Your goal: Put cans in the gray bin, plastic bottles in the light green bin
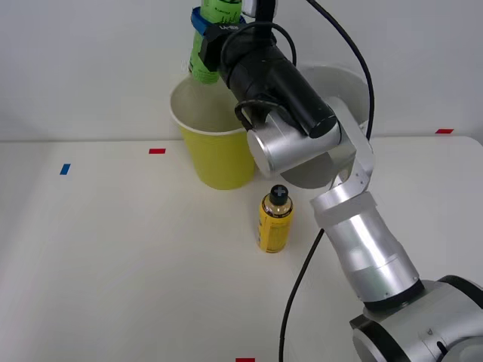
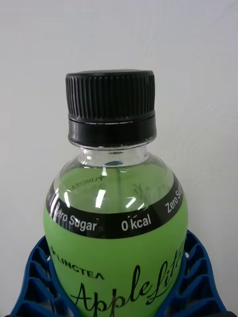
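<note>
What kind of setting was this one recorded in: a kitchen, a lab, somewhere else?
Most likely a robotics test lab. A plain white table carries small red and blue tape markers, backed by a bare wall. The props are staged for sorting: a light green bin, a yellow can, and a green bottle held in the right gripper.

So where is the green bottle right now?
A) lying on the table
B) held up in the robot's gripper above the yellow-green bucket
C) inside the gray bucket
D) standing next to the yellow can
B: the blue gripper is clamped around the green bottle in the air over the rim of the yellow-green bucket, while the yellow can stands alone on the table.
</note>
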Motion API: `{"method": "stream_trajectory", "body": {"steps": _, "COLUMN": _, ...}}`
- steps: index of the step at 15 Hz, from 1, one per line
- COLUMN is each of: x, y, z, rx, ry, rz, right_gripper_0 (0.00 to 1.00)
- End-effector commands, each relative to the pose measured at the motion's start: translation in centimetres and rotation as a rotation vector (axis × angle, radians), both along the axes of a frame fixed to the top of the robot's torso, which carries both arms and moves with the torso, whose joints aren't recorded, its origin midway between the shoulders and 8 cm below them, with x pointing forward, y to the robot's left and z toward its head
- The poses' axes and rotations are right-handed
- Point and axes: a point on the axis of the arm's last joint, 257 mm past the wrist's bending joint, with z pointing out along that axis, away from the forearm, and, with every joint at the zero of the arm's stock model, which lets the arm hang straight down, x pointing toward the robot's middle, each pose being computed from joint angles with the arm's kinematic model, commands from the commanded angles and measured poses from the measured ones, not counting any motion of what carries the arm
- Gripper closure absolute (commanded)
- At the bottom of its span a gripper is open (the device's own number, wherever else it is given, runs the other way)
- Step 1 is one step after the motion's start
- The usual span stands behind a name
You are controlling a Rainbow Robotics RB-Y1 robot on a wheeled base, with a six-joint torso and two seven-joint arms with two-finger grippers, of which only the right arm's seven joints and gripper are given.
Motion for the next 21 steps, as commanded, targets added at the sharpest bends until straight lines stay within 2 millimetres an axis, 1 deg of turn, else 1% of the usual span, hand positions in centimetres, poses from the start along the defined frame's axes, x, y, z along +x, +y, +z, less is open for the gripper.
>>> {"method": "stream_trajectory", "body": {"steps": 1, "x": 0.37, "y": 0.78, "z": -0.80, "rx": -0.056, "ry": -0.006, "rz": -0.010, "right_gripper_0": 1.00}}
{"method": "stream_trajectory", "body": {"steps": 4, "x": 0.23, "y": 1.20, "z": -1.08, "rx": -0.110, "ry": -0.028, "rz": -0.026, "right_gripper_0": 1.00}}
{"method": "stream_trajectory", "body": {"steps": 7, "x": 0.24, "y": 1.17, "z": -1.07, "rx": -0.107, "ry": -0.025, "rz": -0.027, "right_gripper_0": 1.00}}
{"method": "stream_trajectory", "body": {"steps": 8, "x": 0.24, "y": 1.18, "z": -1.08, "rx": -0.104, "ry": -0.023, "rz": -0.025, "right_gripper_0": 0.97}}
{"method": "stream_trajectory", "body": {"steps": 9, "x": 0.24, "y": 1.18, "z": -1.08, "rx": -0.100, "ry": -0.021, "rz": -0.024, "right_gripper_0": 0.72}}
{"method": "stream_trajectory", "body": {"steps": 10, "x": 0.23, "y": 1.18, "z": -1.04, "rx": -0.098, "ry": -0.022, "rz": -0.023, "right_gripper_0": 0.45}}
{"method": "stream_trajectory", "body": {"steps": 11, "x": 0.21, "y": 1.25, "z": -1.10, "rx": -0.098, "ry": -0.020, "rz": -0.022, "right_gripper_0": 0.30}}
{"method": "stream_trajectory", "body": {"steps": 12, "x": 0.24, "y": 1.24, "z": -1.17, "rx": -0.099, "ry": -0.018, "rz": -0.022, "right_gripper_0": 0.12}}
{"method": "stream_trajectory", "body": {"steps": 13, "x": 0.21, "y": 1.25, "z": -1.10, "rx": -0.098, "ry": -0.020, "rz": -0.022, "right_gripper_0": 0.00}}
{"method": "stream_trajectory", "body": {"steps": 21, "x": 0.17, "y": 1.31, "z": -1.11, "rx": -0.096, "ry": -0.019, "rz": -0.020, "right_gripper_0": 0.00}}
